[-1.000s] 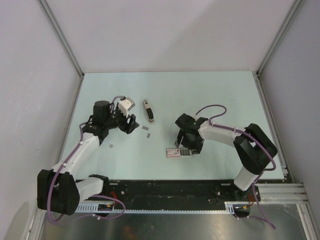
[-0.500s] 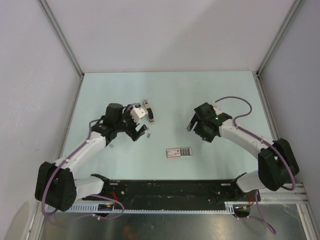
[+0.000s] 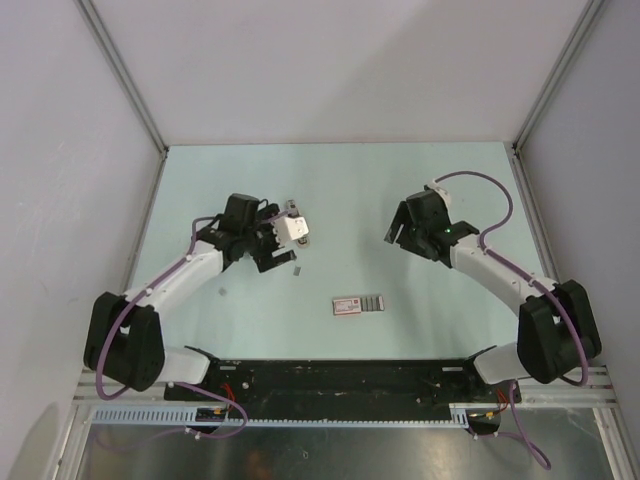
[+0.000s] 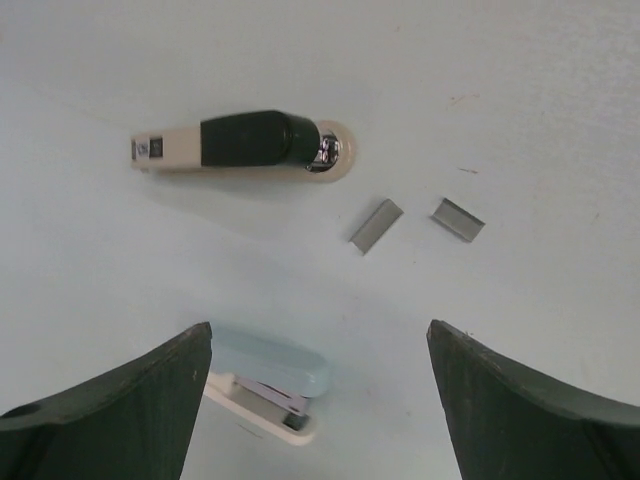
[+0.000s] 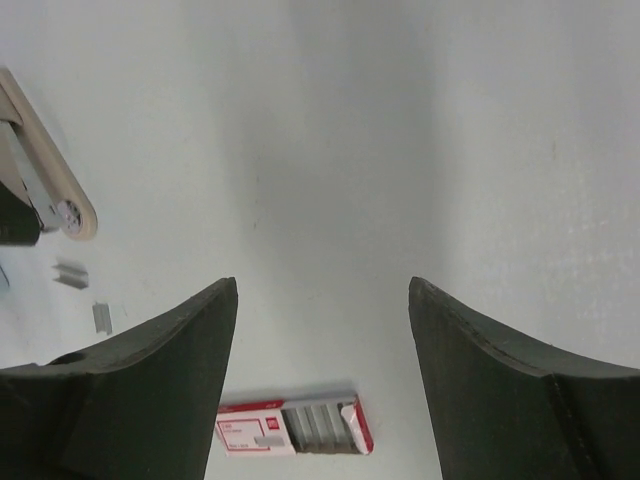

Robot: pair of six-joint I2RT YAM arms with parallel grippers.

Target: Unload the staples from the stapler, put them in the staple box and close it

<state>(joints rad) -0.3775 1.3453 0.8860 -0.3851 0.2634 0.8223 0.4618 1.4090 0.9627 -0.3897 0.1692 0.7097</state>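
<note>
Left jaws apart over blue object (image 4: 265, 375), stapler (image 4: 240, 148) and staples (image 4: 376, 226) beyond, right jaws apart, clear of box (image 3: 358, 303)

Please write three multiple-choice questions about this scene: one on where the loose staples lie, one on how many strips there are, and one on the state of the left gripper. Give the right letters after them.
1. Where do the loose staples lie?
A. On the table, beside the stapler but not touching it
B. On top of the stapler
C. At the far edge of the table

2. How many loose strips of staples are there?
A. One
B. Two
C. Five

3. In what state is the left gripper?
A. Shut on the stapler
B. Open, holding nothing
C. Shut on a strip of staples

Answers:
1 A: bare table shows between the strips and the stapler's round end.
2 B: the left wrist view shows one strip and a second beside it.
3 B: its fingers stand wide apart and grip nothing.
</note>
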